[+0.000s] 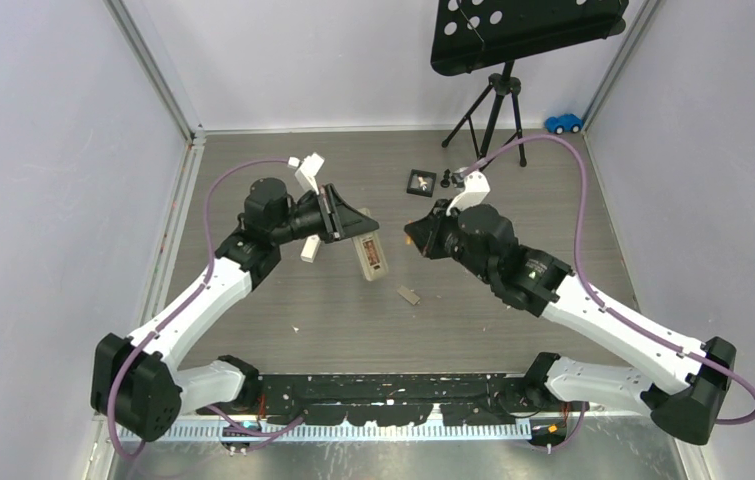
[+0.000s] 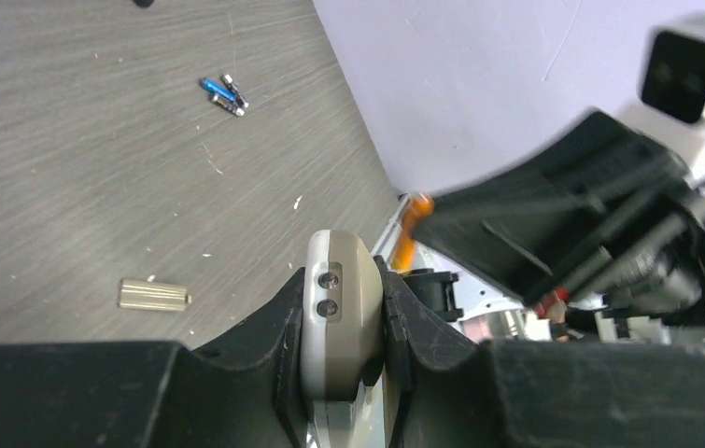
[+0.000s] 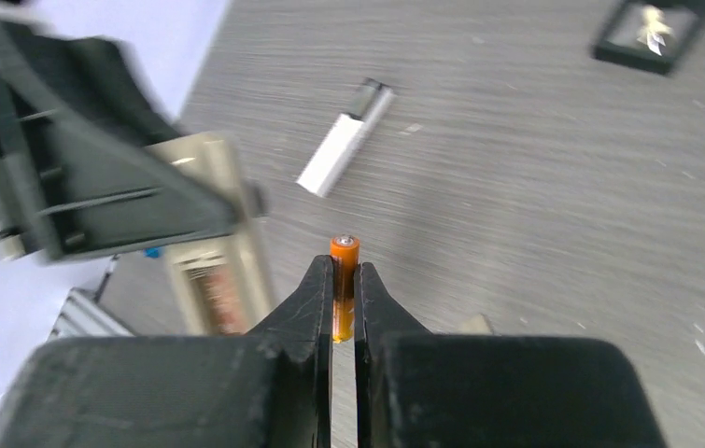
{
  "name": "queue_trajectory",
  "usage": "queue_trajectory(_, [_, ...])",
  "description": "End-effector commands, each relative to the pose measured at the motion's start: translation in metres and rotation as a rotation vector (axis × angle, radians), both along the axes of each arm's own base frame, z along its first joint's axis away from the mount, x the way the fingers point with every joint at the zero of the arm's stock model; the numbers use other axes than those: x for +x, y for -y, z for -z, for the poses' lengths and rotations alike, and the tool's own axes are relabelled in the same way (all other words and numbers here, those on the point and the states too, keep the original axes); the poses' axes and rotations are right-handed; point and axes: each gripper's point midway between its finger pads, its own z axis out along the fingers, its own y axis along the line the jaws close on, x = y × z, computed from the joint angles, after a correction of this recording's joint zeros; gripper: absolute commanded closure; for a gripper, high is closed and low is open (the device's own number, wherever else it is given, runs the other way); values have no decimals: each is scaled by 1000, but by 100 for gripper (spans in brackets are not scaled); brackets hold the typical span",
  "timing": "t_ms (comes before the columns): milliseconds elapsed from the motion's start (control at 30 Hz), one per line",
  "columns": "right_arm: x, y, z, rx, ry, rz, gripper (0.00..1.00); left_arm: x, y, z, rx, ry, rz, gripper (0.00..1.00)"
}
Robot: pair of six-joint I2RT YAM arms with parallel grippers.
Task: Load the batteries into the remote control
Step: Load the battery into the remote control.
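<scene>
My right hand (image 3: 343,297) pinches an orange battery (image 3: 345,252) near the remote control (image 2: 333,341), which my left hand (image 2: 340,280) clamps. I should line the battery up with its open bay (image 3: 219,297) before pressing in.

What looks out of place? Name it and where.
A small beige cover, likely a battery door, lies loose on the table near the remote in the left claw. A stray blue toy car sits by the far wall.
</scene>
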Motion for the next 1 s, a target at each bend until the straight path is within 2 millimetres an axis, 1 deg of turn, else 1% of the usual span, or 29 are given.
queue_trajectory(0, [-10, -32, -49, 109, 215, -91, 95, 4, 8, -17, -83, -80, 8, 100])
queue_trajectory(133, [-17, -51, -55, 97, 289, -140, 93, 5, 10, -10, -61, -138, 13, 100])
queue_trajectory(267, [-21, -67, -46, 50, 316, -188, 93, 3, 11, -11, -59, -188, 23, 100])
queue_trajectory(367, [-23, -73, -41, 23, 332, -210, 92, 1, 12, -12, -64, -218, 33, 100])
queue_trajectory(433, [-24, -74, -38, 0, 340, -218, 92, -1, 13, -12, -68, -248, 39, 100])
queue_trajectory(533, [-22, -70, -31, -40, 350, -209, 92, -4, 15, -17, -85, -280, 56, 100])
queue_trajectory(600, [-22, -68, -28, -60, 356, -206, 91, -7, 14, -13, -74, -315, 61, 100])
queue_trajectory(700, [-24, -67, -25, -80, 361, -221, 88, -9, 15, -13, -74, -332, 68, 100])
queue_trajectory(867, [-33, -65, -18, -103, 337, -268, 77, -8, 15, -14, -74, -334, 68, 100])
queue_trajectory(967, [-40, -67, -19, -83, 318, -304, 71, -6, 16, -15, -74, -333, 65, 100])
